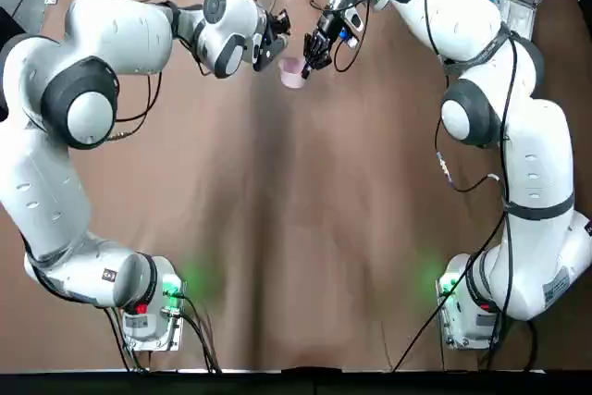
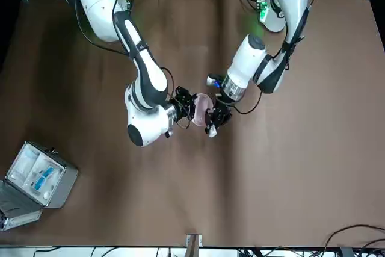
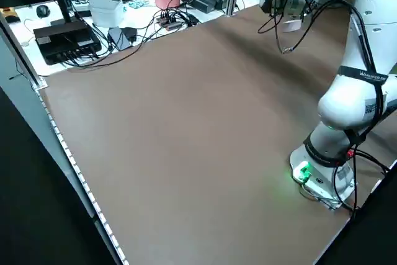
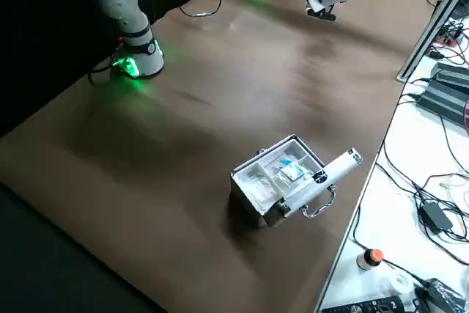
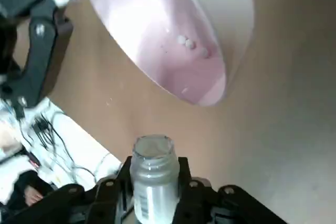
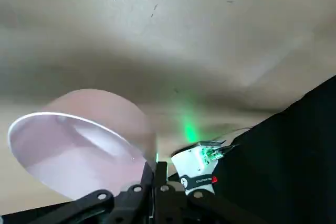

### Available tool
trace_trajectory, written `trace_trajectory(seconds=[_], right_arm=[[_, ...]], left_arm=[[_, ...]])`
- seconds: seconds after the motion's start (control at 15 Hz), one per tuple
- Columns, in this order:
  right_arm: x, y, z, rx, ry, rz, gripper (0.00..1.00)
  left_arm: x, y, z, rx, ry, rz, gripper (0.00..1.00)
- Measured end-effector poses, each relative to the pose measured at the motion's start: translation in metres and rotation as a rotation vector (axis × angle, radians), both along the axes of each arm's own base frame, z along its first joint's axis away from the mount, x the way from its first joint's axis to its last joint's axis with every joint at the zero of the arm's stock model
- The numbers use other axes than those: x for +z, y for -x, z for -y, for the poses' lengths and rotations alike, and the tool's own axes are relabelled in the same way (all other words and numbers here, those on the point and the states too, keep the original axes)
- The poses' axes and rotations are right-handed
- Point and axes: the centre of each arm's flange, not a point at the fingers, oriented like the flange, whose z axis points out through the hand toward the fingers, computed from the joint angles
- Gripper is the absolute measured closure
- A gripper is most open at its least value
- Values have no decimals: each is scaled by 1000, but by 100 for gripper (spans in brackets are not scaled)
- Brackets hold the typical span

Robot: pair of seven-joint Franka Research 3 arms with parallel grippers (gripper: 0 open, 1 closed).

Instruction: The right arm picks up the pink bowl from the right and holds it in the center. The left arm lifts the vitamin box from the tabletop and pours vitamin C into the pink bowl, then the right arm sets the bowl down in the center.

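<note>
Near the bench's (image 1: 305,228) 12 o'clock edge in the top view, the right jaws (image 6: 157,179) pinch the rim of the pink bowl (image 1: 293,72), held tilted in the air. At its 9 o'clock, the left jaws (image 5: 155,182) clasp the vitamin box (image 5: 152,174), an open bottle whose long axis and mouth point at the bowl; a few tablets (image 5: 186,42) lie inside.

left claw (image 5: 155,192): grips vitamin box (image 5: 153,174) | pink bowl (image 5: 173,40): tablets inside

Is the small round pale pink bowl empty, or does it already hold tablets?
Not empty: the small round pale pink bowl holds a few small white tablets, seen in the left wrist view.
</note>
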Motion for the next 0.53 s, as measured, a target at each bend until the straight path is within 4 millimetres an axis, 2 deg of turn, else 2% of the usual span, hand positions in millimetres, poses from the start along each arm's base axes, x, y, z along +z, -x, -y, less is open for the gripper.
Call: trace_trajectory(seconds=[0.33,0.53], right_arm=[[0,0,0,1,-1,1,98],[0,0,0,4,-3,4,98]], left_arm=[[-9,-10,-15,227,120,-194,64],[-10,-21,-31,351,189,-349,64]])
